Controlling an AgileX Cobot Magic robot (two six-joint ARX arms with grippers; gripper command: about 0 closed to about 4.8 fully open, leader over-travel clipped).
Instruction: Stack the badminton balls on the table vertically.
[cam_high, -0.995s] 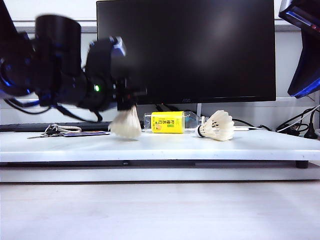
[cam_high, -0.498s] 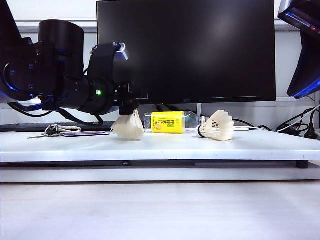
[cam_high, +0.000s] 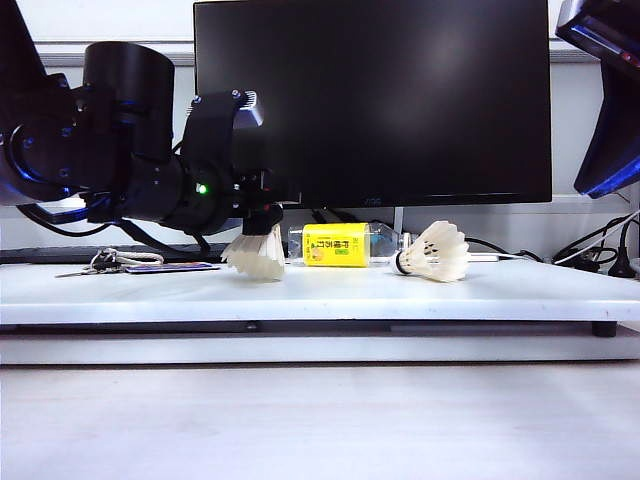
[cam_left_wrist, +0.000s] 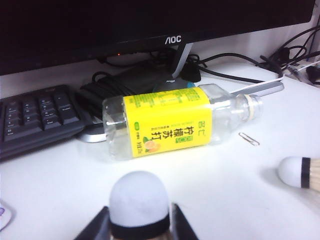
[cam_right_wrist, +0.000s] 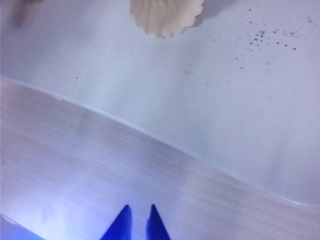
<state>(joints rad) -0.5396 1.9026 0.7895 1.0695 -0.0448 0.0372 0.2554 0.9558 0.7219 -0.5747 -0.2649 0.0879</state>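
Observation:
One badminton ball (cam_high: 255, 255) stands skirt-down on the white table (cam_high: 420, 292), just left of the bottle. My left gripper (cam_high: 258, 214) is right over it. In the left wrist view its white cork tip (cam_left_wrist: 139, 202) sits between the two dark fingers (cam_left_wrist: 181, 222), with a thin sliver of gap at one side, so the gripper is open. The second badminton ball (cam_high: 436, 251) lies on its side to the right, cork pointing left (cam_left_wrist: 296, 172). My right gripper (cam_right_wrist: 138, 214) hangs shut and empty over the wood-grain surface, a feather skirt (cam_right_wrist: 166, 18) ahead of it.
A clear bottle with a yellow label (cam_high: 335, 244) lies between the two shuttlecocks. Behind stands a black monitor (cam_high: 370, 100) on its stand. A keyboard (cam_left_wrist: 35, 115) and keys (cam_high: 105, 262) are at the left, cables (cam_high: 600, 255) at the right, and a paper clip (cam_left_wrist: 248, 138) by the bottle neck.
A second ago the left arm and its shuttlecock were blurred in motion. Now the arm moves only slowly, and the shuttlecock stands on the table. The lying shuttlecock and the bottle have not moved.

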